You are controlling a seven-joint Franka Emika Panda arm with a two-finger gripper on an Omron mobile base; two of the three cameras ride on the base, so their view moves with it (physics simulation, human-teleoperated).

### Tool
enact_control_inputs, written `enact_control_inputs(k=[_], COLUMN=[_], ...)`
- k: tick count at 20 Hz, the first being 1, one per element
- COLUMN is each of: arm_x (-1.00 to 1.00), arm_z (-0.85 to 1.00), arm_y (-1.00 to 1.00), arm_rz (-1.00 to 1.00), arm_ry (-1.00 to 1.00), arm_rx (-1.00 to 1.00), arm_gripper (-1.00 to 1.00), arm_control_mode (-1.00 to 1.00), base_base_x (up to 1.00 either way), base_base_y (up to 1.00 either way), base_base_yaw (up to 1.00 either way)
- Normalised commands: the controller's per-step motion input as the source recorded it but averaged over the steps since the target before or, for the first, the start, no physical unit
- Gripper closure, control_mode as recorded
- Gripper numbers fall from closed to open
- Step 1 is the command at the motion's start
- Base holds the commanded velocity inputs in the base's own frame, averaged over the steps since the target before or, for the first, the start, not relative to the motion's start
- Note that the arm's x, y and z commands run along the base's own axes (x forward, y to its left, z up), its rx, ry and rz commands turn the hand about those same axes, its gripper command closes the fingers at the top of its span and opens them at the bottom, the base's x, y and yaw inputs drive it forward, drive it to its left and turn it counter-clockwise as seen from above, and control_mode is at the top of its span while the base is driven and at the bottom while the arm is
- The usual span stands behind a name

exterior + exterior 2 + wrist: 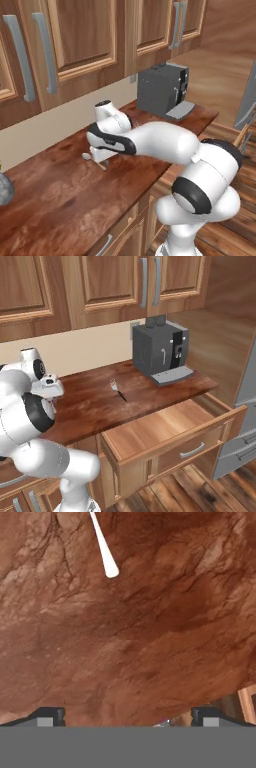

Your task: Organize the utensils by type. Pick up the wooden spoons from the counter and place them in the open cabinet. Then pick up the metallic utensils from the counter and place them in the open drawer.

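Jaws wide apart, empty, gripper (127,716) hovered over tabletop (150,637) — spoon handle (104,549) ahead; next move likely: advance, descend, grasp.

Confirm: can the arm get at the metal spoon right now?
Likely yes: the metal spoon lies alone on bare counter, the coffee machine stands well off, and the open fingers hover low over the counter nearby.

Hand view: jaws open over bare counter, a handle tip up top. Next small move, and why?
Probably ease the gripper forward along the counter until the pale handle sits between the fingertips, then descend. The jaws stand wide and hold nothing, and the handle's end lies well ahead of them, so closing here would catch only countertop. Which utensil it is, I can't tell.
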Motion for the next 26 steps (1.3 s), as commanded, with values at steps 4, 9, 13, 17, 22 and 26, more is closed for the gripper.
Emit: enact_control_inputs(k=[4,9,13,17,22,26], arm_x=[0.57,0.45,0.53,0.47,0.47,0.47], arm_z=[-0.28,-0.46,-0.43,-0.40,-0.42,-0.30], arm_y=[0.24,0.36,0.32,0.15,0.22,0.17], arm_rz=[-0.12,-0.12,-0.13,-0.12,-0.09,-0.03], arm_ry=[-0.08,-0.12,-0.12,-0.10,0.00,0.00], arm_rx=[0.00,0.00,0.00,0.00,0.00,0.00], arm_gripper=[-1.00,-1.00,-1.00,-1.00,-1.00,-1.00], arm_control_mode=[-1.00,-1.00,-1.00,-1.00,-1.00,-1.00], base_base_x=[0.00,0.00,0.00,0.00,0.00,0.00], base_base_y=[0.00,0.00,0.00,0.00,0.00,0.00], base_base_yaw=[0.00,0.00,0.00,0.00,0.00,0.00])
